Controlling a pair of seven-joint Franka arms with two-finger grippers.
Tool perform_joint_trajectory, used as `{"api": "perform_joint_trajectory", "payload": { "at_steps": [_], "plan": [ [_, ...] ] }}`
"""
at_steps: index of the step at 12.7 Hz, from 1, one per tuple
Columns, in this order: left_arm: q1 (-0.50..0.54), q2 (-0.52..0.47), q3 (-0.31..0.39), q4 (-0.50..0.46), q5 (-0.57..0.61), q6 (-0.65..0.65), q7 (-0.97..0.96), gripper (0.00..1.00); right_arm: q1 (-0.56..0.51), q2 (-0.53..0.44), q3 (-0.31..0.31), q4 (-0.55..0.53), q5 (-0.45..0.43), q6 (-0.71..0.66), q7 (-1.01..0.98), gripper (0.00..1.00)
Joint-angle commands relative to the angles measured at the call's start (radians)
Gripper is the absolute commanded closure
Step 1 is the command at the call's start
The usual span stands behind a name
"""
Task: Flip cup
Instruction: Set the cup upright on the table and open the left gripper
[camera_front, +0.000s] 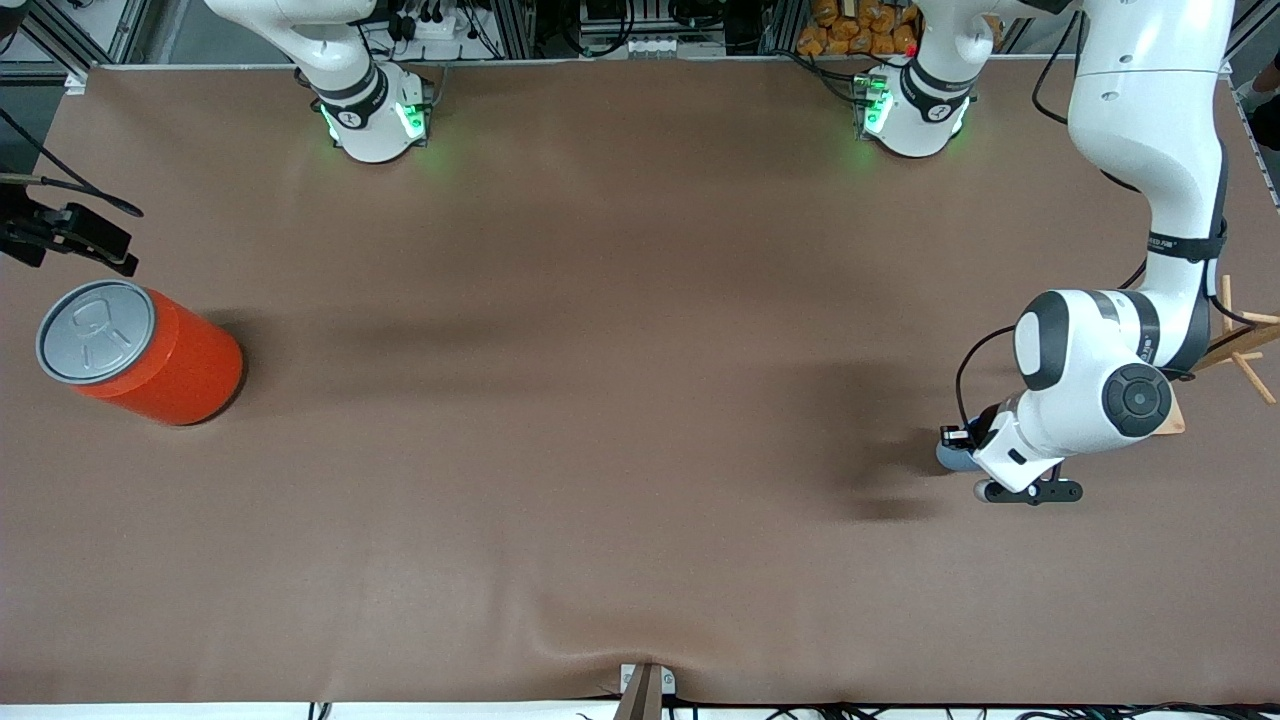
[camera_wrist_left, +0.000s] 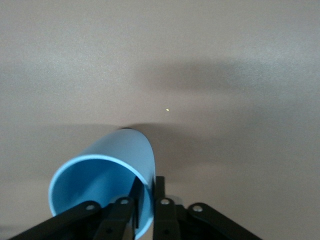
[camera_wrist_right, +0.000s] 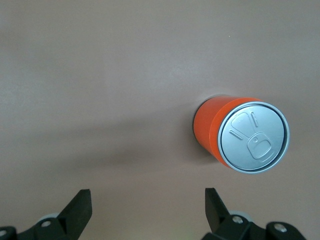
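Left claw, low over the tabletop at the left arm's end: its two dark fingers straddle the rim wall of the small light-blue tapered plastic cup, one finger inside the darker blue mouth and one outside, letting the wall go. In the left wrist view the cup is upright, its open mouth turned back toward the claw and its closed base pointing away, down toward the brown surface; its long axis therefore runs outward from the claw, roughly in line with the fingers. Whether the base touches the tabletop cannot be told. In the front view only a sliver of the cup shows, at the wrist's edge toward the right arm's end of the tabletop.

Judged from this pose, the cup is already upright and being released: the coming move is opening the claw further, then drawing it away. The left arm is far the nearer.

Right claw: fingers spread wide and empty, waiting above the large orange can with a grey pull-tab lid, which stands upright at the right arm's end, well apart from the cup.
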Motion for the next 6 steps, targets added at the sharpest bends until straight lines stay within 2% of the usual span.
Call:
{"api": "perform_joint_trajectory", "payload": {
  "at_steps": [1, 4, 6],
  "plan": [
    [-0.001, -0.016, -0.001, 0.007, 0.017, 0.004, -0.024, 0.0, -0.021, 0.01, 0.014, 0.023, 0.016, -0.017, -0.005, 0.0],
    [0.02, -0.069, -0.001, 0.028, 0.014, -0.022, -0.006, 0.0, -0.022, 0.01, 0.014, 0.023, 0.016, -0.017, -0.005, 0.0],
    [0.016, -0.161, 0.003, 0.032, 0.02, -0.091, -0.01, 0.0, -0.022, 0.01, 0.014, 0.023, 0.018, -0.017, -0.005, 0.0]
  ]
}}
